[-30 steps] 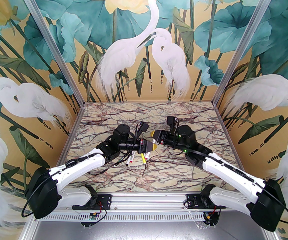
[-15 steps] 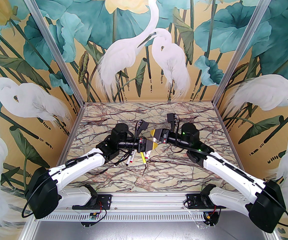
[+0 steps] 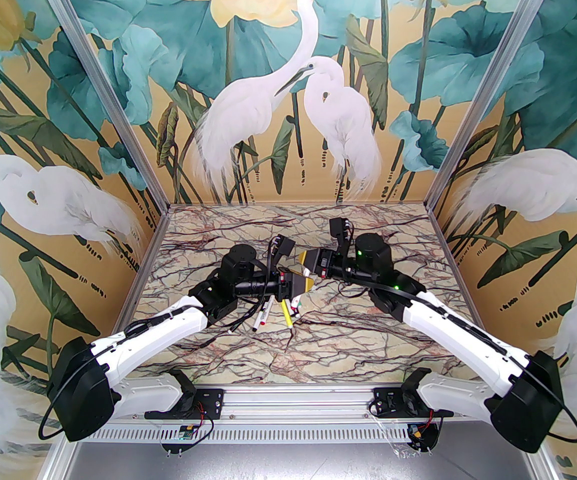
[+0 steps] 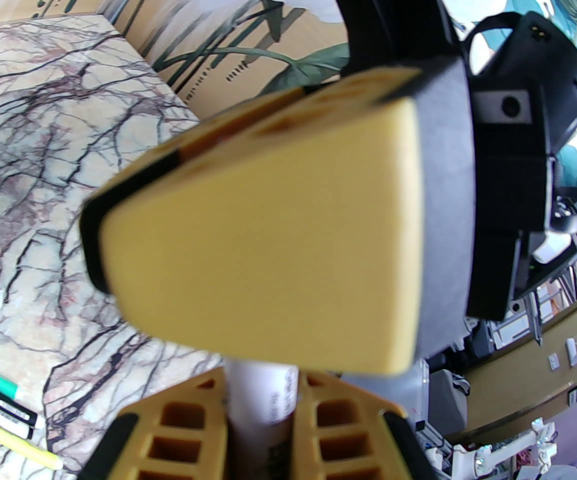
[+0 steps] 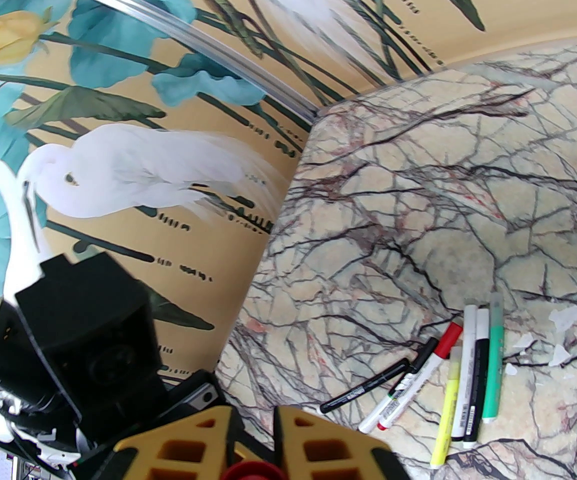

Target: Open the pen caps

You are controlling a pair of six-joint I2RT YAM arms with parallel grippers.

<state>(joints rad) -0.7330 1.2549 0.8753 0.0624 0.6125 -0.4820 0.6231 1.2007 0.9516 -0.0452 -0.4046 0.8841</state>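
Two grippers are nose to nose above the middle of the table, and this is the pull. The left gripper is clamped on a white pen barrel, its fingers pressed onto both sides. The right gripper is pinching a red cap, low between its yellow fingers. Whether that cap is seated on the barrel or already free, I can't tell, because the right finger blocks the joint in the left wrist view.

What matters now, I'd say, is a straight pull along the pen's axis, both wrists in line, no bending. A slight twist should help break the friction fit. The left side must grip hard, or that smooth barrel may slide through the pads. Watch the release too: a cap that lets go suddenly can jerk both arms apart.

Down on the marble, just to the near side, a row of pens lies side by side, one of them red-topped, so there looks to be more to do.
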